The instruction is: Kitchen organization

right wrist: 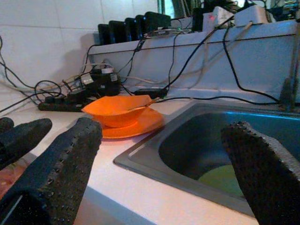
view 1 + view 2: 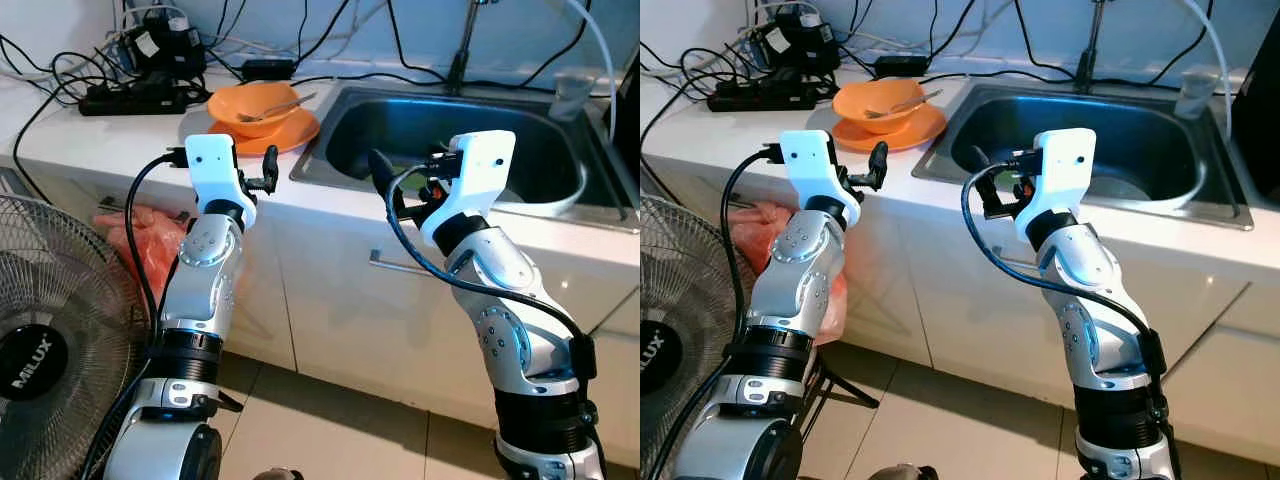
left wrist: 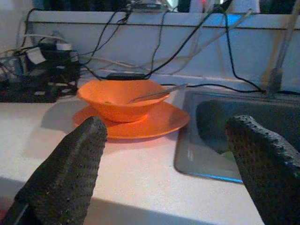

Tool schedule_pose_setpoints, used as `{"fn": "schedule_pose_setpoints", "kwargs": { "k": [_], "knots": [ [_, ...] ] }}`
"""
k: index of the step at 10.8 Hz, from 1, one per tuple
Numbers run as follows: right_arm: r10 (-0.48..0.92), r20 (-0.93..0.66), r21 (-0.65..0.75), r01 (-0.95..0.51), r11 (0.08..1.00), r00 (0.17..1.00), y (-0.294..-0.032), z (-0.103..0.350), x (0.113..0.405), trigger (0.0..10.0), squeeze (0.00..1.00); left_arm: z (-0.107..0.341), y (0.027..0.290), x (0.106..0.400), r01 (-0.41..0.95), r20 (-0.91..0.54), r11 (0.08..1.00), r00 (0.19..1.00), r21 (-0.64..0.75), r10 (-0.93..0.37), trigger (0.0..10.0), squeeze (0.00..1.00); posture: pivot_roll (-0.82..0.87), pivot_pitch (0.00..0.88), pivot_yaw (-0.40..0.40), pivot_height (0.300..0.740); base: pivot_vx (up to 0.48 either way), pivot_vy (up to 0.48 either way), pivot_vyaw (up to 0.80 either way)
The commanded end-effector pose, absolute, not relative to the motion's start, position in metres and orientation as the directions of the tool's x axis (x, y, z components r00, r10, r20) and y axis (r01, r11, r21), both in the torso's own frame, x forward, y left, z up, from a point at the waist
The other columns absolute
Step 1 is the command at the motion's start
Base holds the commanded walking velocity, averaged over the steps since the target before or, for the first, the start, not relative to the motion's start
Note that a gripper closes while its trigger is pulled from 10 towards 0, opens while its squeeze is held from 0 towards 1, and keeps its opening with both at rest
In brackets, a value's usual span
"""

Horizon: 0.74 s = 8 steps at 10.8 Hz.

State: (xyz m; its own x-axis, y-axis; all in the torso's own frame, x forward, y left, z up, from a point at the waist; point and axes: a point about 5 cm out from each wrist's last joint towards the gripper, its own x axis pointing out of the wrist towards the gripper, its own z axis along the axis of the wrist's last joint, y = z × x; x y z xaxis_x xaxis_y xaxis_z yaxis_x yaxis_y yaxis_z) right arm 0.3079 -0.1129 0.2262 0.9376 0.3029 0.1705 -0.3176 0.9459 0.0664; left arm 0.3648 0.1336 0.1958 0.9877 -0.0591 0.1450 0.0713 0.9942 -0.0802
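Left gripper wide, empty, raised at bench front edge, aimed at bowl. Bowl, holding spoon, rests on plate beside sink. Right gripper wide, empty, at sink front rim. Likely pre-grasp staging.

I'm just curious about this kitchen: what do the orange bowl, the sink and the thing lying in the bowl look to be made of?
The orange bowl looks like plastic: even, matte colour with a soft sheen. The sink looks like stainless steel: grey, brushed, with blue reflections. The utensil in the bowl seems metal, thin and silvery, though that is less certain.
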Motion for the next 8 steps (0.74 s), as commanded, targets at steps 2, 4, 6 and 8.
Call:
{"fn": "schedule_pose_setpoints", "kwargs": {
  "k": [2,4,6,8],
  "knots": [
    [0.285,0.193,0.059,-0.301,0.952,0.939,-0.116,0.230,0.309,10.0,0.00,0.211,0.136,0.369,0.087,0.185,0.992,0.980,-0.095,-0.069,10.0,0.00,-0.01,0.002,0.072,0.740,0.141,0.000,0.00],
    [0.285,0.229,0.055,-0.305,0.951,0.931,-0.117,0.238,0.307,10.0,0.00,0.227,0.137,0.370,0.088,0.225,0.991,0.972,-0.102,-0.063,10.0,0.00,-0.01,0.001,0.071,0.740,0.375,0.000,0.00],
    [0.290,0.238,0.047,-0.310,0.950,0.927,-0.117,0.240,0.307,10.0,0.00,0.228,0.137,0.371,0.086,0.231,0.991,0.971,-0.102,-0.060,10.0,0.00,-0.01,0.001,0.070,0.740,0.409,0.000,0.00],
    [0.294,0.239,0.044,-0.313,0.949,0.926,-0.116,0.240,0.306,10.0,0.00,0.227,0.137,0.370,0.086,0.227,0.991,0.972,-0.103,-0.060,10.0,0.00,-0.01,0.001,0.070,0.740,0.435,0.000,0.00]
  ]
}}
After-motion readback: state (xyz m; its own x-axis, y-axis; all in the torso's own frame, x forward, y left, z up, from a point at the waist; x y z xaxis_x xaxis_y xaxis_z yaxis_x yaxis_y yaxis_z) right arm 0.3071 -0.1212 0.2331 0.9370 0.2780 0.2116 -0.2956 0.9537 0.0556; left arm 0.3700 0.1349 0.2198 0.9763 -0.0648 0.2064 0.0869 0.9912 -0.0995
